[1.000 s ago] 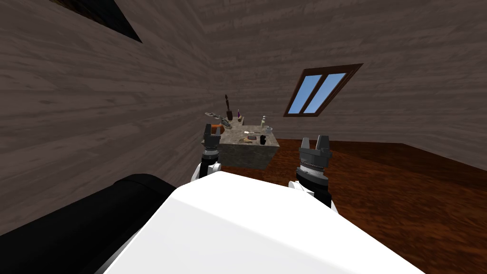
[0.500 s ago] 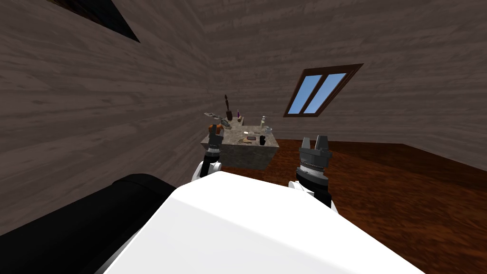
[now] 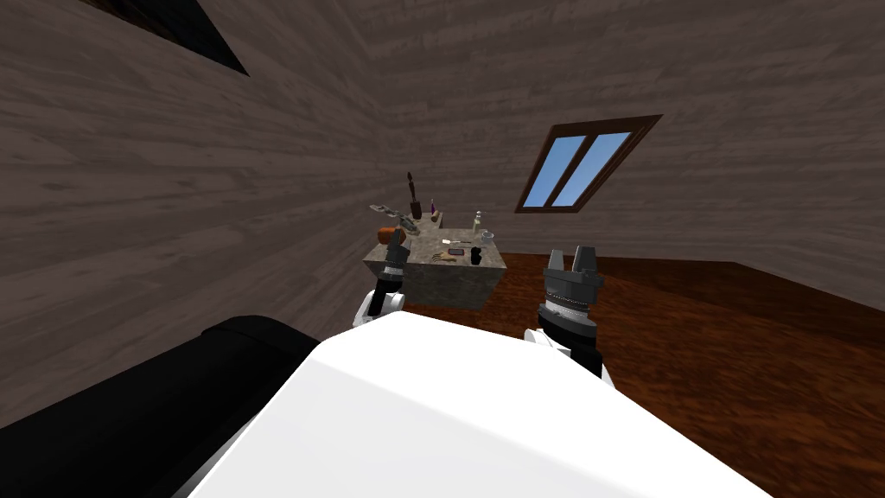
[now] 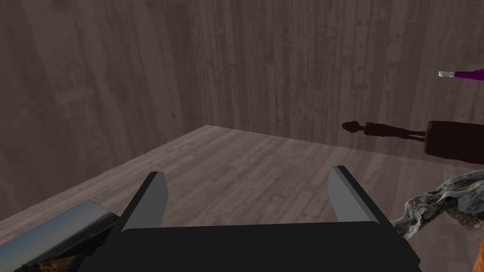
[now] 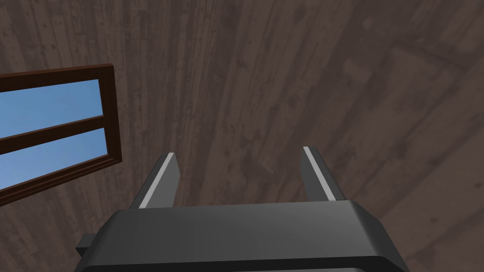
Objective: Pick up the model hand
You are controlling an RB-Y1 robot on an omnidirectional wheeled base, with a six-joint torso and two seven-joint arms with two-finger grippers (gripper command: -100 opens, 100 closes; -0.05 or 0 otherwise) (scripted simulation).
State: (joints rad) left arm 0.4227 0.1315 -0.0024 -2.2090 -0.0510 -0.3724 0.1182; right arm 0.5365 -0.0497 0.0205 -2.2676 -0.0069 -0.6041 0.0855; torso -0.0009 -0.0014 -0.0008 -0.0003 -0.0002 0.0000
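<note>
On the table [image 3: 449, 281], model hand [image 3: 446, 255] left of a cup [image 3: 476, 255]; figurine [image 3: 415, 199] behind

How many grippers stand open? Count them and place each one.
2. The left gripper, fingers apart, is at the near left corner of the table. The right gripper, fingers apart, is held up nearer me, right of the table. None seems hidden.

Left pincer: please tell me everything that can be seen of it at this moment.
The left pincer is a dark box with two thin, light grey, blade-like fingers. They stand wide apart, open, with nothing between them and nothing touching them. In the head view it hovers at the near left corner of the grey, stone-looking table, beside an orange thing. A twisted grey branch-like piece lies close to one finger, apart from it.
</note>
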